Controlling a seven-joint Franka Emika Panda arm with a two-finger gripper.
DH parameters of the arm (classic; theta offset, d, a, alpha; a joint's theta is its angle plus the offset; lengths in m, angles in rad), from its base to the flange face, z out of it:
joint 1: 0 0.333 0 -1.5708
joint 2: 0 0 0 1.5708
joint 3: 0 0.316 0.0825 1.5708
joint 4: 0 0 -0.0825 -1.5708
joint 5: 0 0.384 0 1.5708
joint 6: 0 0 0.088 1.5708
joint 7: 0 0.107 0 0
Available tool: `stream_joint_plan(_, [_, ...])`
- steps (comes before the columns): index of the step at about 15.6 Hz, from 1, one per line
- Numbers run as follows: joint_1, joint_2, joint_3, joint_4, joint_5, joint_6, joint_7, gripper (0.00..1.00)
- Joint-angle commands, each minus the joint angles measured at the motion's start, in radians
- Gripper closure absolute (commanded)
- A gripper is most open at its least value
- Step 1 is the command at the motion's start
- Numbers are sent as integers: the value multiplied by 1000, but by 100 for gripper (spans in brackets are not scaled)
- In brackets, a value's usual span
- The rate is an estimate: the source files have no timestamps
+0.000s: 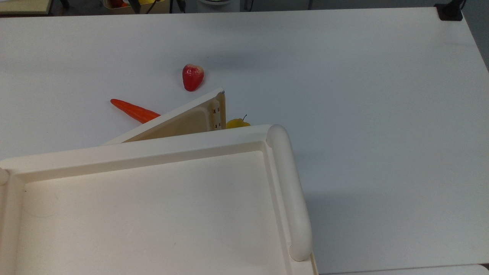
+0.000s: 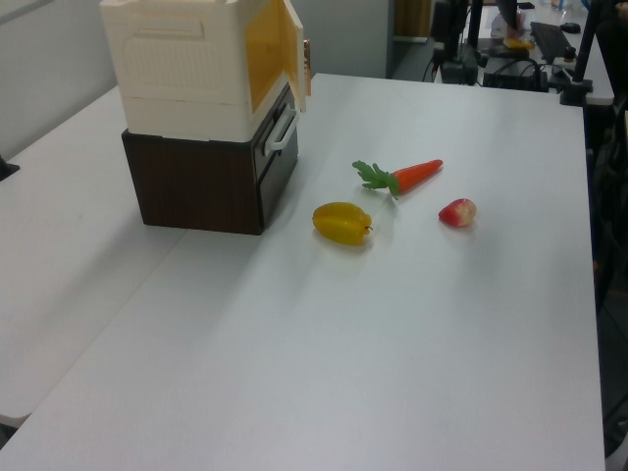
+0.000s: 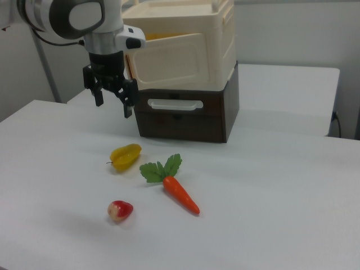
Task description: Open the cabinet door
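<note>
In the right view the gripper (image 3: 112, 101) hangs above the table (image 3: 270, 214), fingers apart and holding nothing, at 9 o'clock of the cabinet door (image 3: 169, 64). The door stands ajar on the cream cabinet (image 3: 216, 42); a carrot (image 3: 180, 194) lies at 6 o'clock.

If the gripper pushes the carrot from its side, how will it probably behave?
The carrot tapers to a point, so it would probably roll in a curve, not straight. Its glossy orange body looks stiff and perhaps slippery. The green leaves lie flat on the table and may drag and turn it.
</note>
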Motion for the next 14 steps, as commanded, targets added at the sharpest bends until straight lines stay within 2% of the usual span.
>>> stream_joint_plan(1, [8, -28, -12, -43, -54, -47, 41, 0])
stream_joint_plan(5, [10, -22, -12, -46, -105, -43, 200, 0])
stream_joint_plan(10, [30, -10, -15, -64, -117, -4, 207, 0])
stream_joint_plan(14, [61, -10, -58, -63, -117, 3, 205, 0])
